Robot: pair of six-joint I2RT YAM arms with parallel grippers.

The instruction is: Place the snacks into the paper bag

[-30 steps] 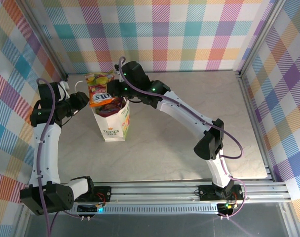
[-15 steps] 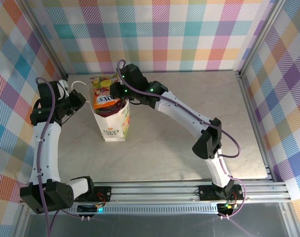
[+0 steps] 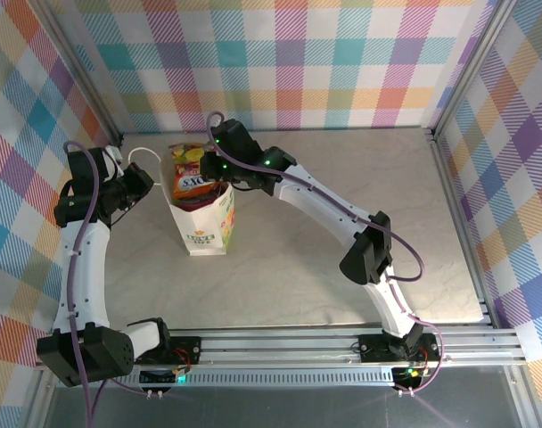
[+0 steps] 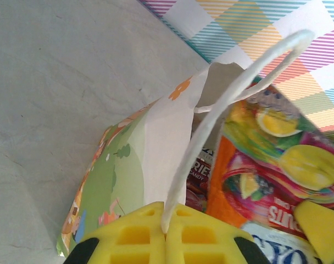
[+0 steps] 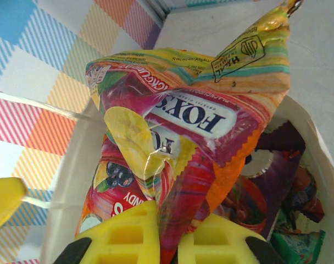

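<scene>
Far left on the table, over the paper bag (image 3: 202,227), the right gripper (image 5: 168,228) pinches a candy packet (image 5: 178,121); the left gripper (image 4: 167,223) clamps the cord handle (image 4: 224,102).

Paper bag upright and open, a candy packet at its mouth.
The white paper bag (image 3: 204,227) with green-orange cartoon print stands open, one white cord handle (image 4: 189,159) held out from its rim in a loose arc. A crumpled, multicoloured Fox's candy packet (image 3: 192,172) sits at the bag's mouth, above a purple packet (image 5: 277,159) inside.
</scene>
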